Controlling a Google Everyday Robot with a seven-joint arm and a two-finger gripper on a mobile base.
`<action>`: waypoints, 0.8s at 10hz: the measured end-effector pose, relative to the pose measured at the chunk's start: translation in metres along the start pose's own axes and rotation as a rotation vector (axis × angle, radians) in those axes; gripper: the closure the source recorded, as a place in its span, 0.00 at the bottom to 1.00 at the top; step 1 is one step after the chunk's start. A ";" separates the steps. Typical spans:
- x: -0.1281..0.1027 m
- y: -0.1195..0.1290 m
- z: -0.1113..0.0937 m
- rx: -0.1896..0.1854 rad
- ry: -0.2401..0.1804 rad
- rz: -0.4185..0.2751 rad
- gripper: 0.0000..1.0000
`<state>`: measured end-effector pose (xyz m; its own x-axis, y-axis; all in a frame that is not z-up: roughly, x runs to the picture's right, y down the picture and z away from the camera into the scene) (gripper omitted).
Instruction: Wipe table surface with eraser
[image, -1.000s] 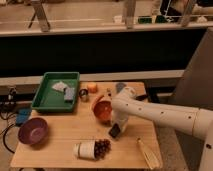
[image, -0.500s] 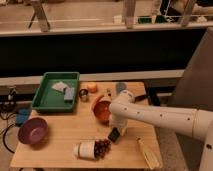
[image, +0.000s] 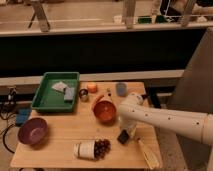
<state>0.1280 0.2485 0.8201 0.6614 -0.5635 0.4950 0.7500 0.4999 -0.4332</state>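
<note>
The table surface (image: 65, 135) is a light tan wooden top filling the lower middle of the camera view. The eraser (image: 122, 136) is a small dark block resting on the tabletop, just right of and below the orange bowl (image: 105, 111). My gripper (image: 126, 133) hangs from the white arm that reaches in from the right. It is shut and pushes the eraser along the wood.
A green tray (image: 44, 102) with two grey blocks sits at the back left. A purple bowl (image: 33, 131) is at the front left. A tipped white cup (image: 86, 149) with dark grapes lies in front. A pale yellow object (image: 148, 153) lies at the front right. Small items (image: 121, 88) stand along the back edge.
My gripper and the eraser have slid a little to the right and toward the front edge of the table. The other things have not moved.
</note>
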 end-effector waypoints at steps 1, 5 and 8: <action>0.004 0.006 0.001 -0.004 0.003 0.019 1.00; 0.033 -0.007 -0.001 0.023 0.008 0.090 1.00; 0.036 -0.030 -0.003 0.032 0.001 0.081 1.00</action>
<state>0.1293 0.2109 0.8493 0.7200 -0.5209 0.4586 0.6935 0.5648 -0.4473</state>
